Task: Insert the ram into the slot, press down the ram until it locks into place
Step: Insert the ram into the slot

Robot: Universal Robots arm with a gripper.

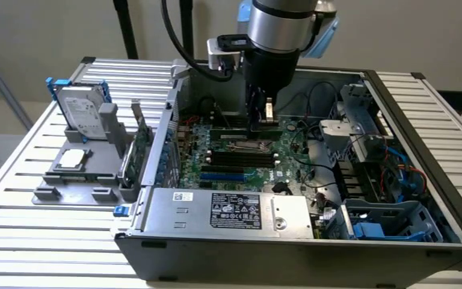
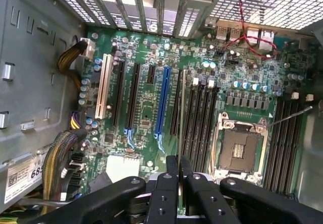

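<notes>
At the exterior view's left, on the slatted table (image 1: 22,241), we see a grey holder (image 1: 55,179) with a hard drive (image 1: 82,114) standing upright in it and a green card (image 1: 141,150) on edge at its right end. Just beside it lies the open case (image 1: 295,259), its power supply (image 1: 223,211) along the near wall and the motherboard (image 1: 190,174) behind that.

Over the middle of the board the arm comes straight down, and the gripper (image 1: 261,123) sits low inside the case, at the near bank of memory slots. In the wrist view its two black fingers (image 2: 170,171) are clamped on the ram (image 2: 181,118), which we see edge-on as a thin line. It runs parallel to the long black slots, over the outermost slot (image 2: 191,128) of the bank – the one farthest from the CPU socket (image 2: 237,151) and nearest the blue socket (image 2: 161,98). Whether the ram's lower edge is touching that slot or hanging just above it, we cannot tell.

At the exterior view's right, a grey drive cage (image 1: 391,220) fills the case's near corner – blue and black cables lie beside it
</notes>
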